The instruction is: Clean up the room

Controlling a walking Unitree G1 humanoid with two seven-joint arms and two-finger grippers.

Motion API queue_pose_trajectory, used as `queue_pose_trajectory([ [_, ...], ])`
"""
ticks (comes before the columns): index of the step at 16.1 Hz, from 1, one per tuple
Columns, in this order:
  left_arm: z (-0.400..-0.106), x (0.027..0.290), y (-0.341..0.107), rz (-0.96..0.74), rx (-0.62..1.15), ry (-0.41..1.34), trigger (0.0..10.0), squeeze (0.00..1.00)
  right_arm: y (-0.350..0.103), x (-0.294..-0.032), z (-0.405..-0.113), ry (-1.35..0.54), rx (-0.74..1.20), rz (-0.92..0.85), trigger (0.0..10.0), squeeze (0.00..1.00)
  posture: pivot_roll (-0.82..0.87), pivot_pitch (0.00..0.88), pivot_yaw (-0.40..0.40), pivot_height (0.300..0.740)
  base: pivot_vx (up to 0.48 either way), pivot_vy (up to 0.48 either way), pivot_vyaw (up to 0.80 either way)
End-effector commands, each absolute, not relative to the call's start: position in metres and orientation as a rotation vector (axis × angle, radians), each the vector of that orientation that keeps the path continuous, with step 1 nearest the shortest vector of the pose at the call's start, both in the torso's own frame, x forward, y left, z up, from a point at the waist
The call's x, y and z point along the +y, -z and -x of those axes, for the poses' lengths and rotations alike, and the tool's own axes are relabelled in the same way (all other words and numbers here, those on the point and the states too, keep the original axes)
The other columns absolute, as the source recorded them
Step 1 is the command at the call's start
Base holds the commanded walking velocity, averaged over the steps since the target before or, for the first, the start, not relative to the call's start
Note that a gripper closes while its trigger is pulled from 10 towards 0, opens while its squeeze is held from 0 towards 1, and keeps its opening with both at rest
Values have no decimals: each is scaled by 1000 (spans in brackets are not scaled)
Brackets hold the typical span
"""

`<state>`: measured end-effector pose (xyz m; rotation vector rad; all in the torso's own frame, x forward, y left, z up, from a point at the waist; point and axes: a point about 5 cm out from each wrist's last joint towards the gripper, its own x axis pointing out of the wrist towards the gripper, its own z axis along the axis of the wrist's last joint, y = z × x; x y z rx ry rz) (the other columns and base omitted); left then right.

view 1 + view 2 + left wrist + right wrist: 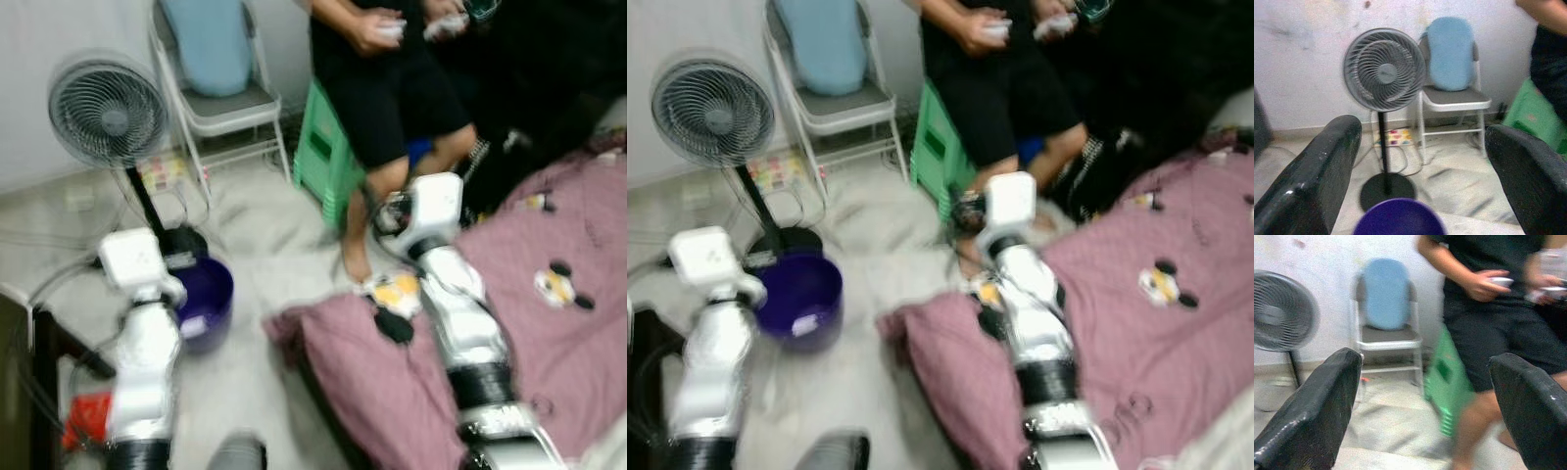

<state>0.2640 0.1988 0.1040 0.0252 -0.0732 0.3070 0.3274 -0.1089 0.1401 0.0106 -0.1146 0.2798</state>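
Note:
A purple bucket [204, 294] stands on the pale floor at the foot of a fan. A pink blanket [568, 333] with cartoon mouse prints covers the bed on the right, and its corner [294, 328] hangs toward the floor. My left arm [137, 343] reaches forward with its wrist just left of the bucket. In the left wrist view the left gripper [1422, 129] is open and empty, above the bucket rim [1399, 218]. My right arm [460, 313] stretches over the blanket's edge. The right gripper [1425, 357] is open and empty, facing a person's legs.
A person [392, 88] in black sits on a green stool [328, 162], holding small white objects. A standing fan [108, 113] and a folding chair [220, 98] with a blue cushion are by the wall. Dark furniture [39, 392] and something red [86, 416] are at the lower left.

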Motion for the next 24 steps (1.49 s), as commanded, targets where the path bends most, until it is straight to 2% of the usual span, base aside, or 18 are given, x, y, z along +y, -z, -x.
queue_pose_trajectory([
  [1,-266,192,-107,-13,-85,-292,10000,0,-141,-119,-328,-254,-119,7,10000,0,24,0,-49,740,0,0,800],
  [13,-268,187,-109,-19,-95,-278,10000,0,-143,-121,-330,-245,-132,11,10000,0,22,0,-45,740,0,0,783],
  [24,-269,183,-109,22,-96,-250,10000,0,-141,-123,-330,-233,-121,-8,10000,0,24,0,-44,740,0,0,0],
])
